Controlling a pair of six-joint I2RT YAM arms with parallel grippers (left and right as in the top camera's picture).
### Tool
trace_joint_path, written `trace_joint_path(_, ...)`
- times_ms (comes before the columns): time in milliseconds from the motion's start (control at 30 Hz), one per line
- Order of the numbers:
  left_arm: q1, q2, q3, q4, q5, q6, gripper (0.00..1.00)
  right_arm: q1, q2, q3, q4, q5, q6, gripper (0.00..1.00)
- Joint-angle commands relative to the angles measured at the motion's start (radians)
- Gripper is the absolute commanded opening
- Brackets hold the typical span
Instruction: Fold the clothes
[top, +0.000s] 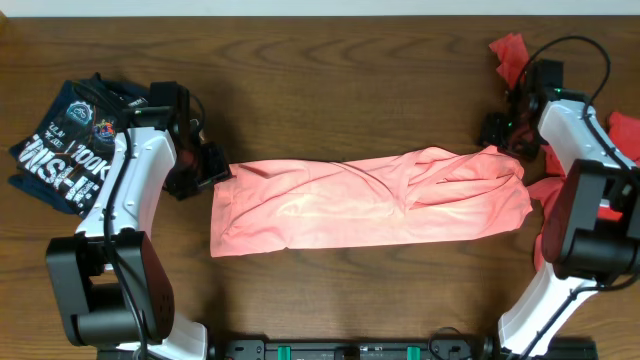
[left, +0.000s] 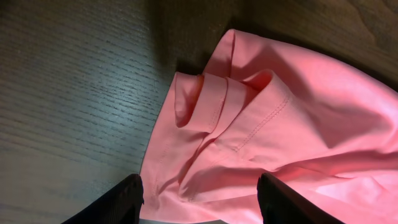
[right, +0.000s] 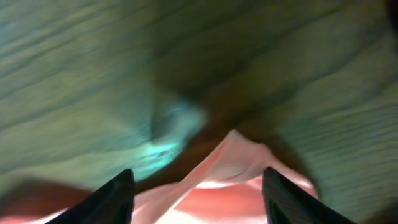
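Observation:
A light salmon-pink T-shirt (top: 370, 200) lies as a long folded band across the middle of the table. My left gripper (top: 207, 167) is at its left end. In the left wrist view the left gripper (left: 202, 198) is open, its dark fingers (left: 127, 200) straddling the shirt's creased hem corner (left: 211, 118). My right gripper (top: 500, 135) sits over the shirt's upper right corner. The blurred right wrist view shows the right gripper (right: 198, 194) open, with a raised peak of pink cloth (right: 239, 155) between the fingers.
A crumpled dark navy garment with white lettering (top: 65, 150) lies at the far left. Coral-red clothes are bunched at the right: one piece at the back corner (top: 512, 50), more beside and under the right arm (top: 622, 128). The arm bases stand at the front edge.

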Motion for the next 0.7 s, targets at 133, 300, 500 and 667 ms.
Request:
trace_joint_path(133,0.002,0.002,-0.004,-0.003,-0.002,0.013,0.61,0.013,0.008,0.000,0.004,0.063,0.032,0.01)
trace_joint_path(300,0.002,0.002,-0.004,-0.003,-0.002,0.013,0.61,0.011,-0.013,0.001,-0.053,0.064,0.050,0.01)
trace_joint_path(500,0.002,0.002,-0.004,-0.008,-0.002,0.013,0.60,-0.002,-0.123,0.001,-0.161,0.089,0.101,0.01)
trace_joint_path(667,0.002,0.002,-0.004,-0.011,-0.002,0.013,0.60,-0.004,-0.187,0.001,-0.280,0.128,0.100,0.01)
